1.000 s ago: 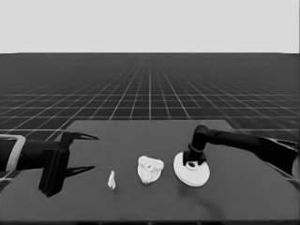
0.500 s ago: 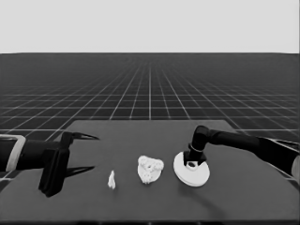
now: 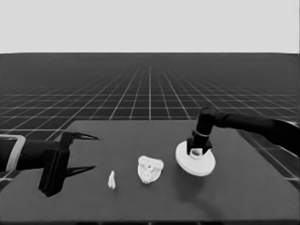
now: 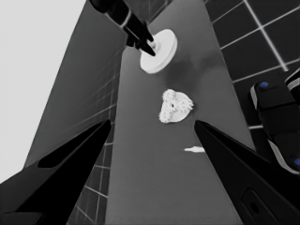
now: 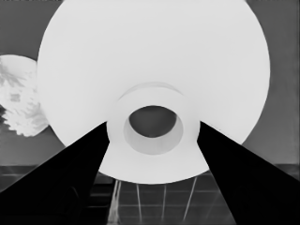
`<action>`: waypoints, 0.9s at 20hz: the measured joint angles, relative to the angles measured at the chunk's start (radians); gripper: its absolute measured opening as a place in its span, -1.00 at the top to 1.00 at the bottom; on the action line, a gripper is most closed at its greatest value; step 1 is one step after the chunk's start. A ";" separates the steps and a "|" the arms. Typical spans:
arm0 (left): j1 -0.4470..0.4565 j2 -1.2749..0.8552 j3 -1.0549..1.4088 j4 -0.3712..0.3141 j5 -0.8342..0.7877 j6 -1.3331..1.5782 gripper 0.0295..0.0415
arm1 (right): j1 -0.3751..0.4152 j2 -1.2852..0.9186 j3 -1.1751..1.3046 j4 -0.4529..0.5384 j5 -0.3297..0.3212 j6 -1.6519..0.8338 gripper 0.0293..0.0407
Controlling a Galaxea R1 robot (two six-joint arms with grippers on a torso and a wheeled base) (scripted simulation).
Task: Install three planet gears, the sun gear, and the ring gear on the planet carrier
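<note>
Two fingers of my right gripper clasp the larger round part's raised hub — gears sit clustered on the smaller round part beside; left gripper waits, fingers spread.

- The left pincer stands open over the dark counter.
- Beyond it lie a thin white piece and the smaller round part, gears on top.
- Farther off, the right pincer grips the larger round part at its raised hub.
</note>
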 joint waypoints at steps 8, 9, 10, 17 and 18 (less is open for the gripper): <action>0.000 0.000 0.000 0.000 0.000 0.000 -0.49 | -0.035 0.577 -0.293 -0.044 -0.024 0.283 0.03; 0.000 0.000 0.000 0.000 0.000 0.000 -0.49 | -0.036 0.591 -0.311 -0.044 -0.024 0.278 0.03; 0.000 0.000 0.000 0.000 0.000 0.000 -0.49 | -0.036 0.598 -0.322 -0.045 -0.024 0.276 0.03; 0.000 0.000 0.000 0.000 0.000 0.000 -0.49 | -0.127 0.621 -0.386 -0.131 0.003 0.241 0.03; 0.000 0.000 0.000 0.000 0.000 0.000 -0.49 | -0.129 0.621 -0.388 -0.133 0.004 0.240 0.03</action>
